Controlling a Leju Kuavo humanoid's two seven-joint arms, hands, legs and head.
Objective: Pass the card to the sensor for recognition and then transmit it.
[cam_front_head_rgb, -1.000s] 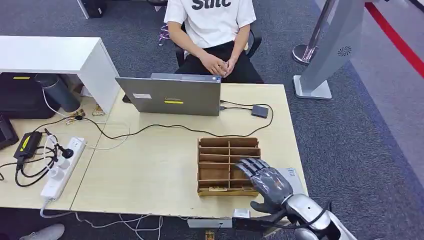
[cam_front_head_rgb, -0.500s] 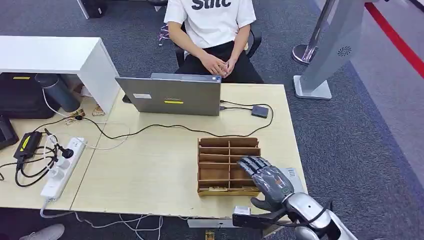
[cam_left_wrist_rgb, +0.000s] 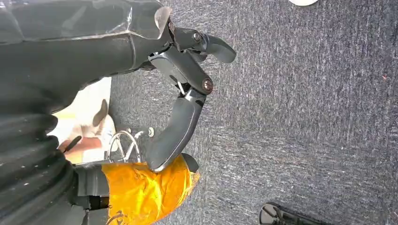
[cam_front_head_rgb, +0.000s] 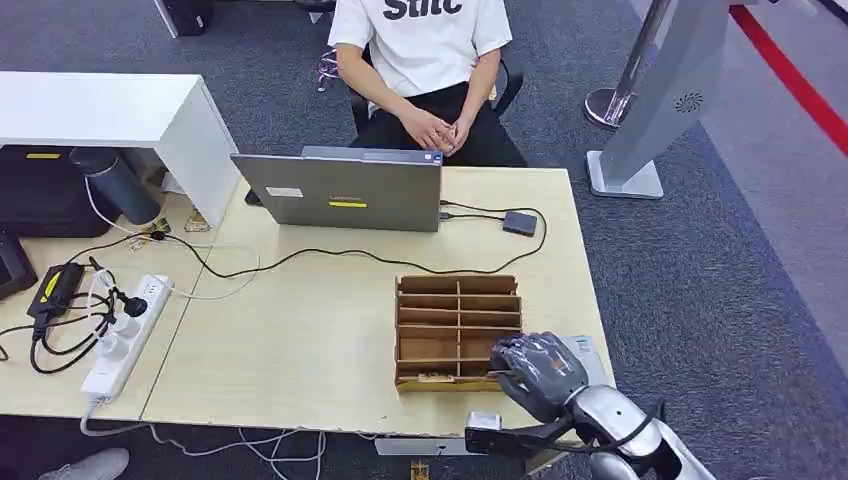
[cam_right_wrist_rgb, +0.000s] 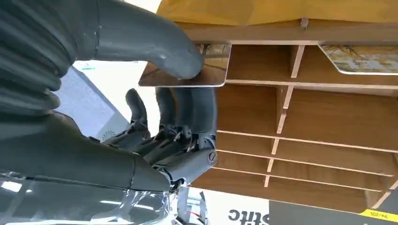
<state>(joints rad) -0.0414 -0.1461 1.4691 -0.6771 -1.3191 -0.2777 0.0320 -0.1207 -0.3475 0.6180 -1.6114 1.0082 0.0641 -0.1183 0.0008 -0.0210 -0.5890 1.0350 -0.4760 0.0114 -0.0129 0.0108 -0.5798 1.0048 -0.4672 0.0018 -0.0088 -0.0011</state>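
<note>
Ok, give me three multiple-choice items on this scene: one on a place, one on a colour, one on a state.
1. Where is the card rack on the table?
A. beside the power strip
B. near the right front corner
C. behind the laptop

2. What colour is the sticker on the laptop lid?
A. yellow
B. red
C. blue

3. What is the right hand doing?
A. lying flat and open on the table
B. holding the small black box
C. pinching a card at the rack

Answers:
1. B: the head view shows the rack near that corner, far from the power strip.
2. A: a yellow strip sits on the grey lid.
3. C: the right wrist view shows the thumb pressed on a card with fingers beneath.
</note>
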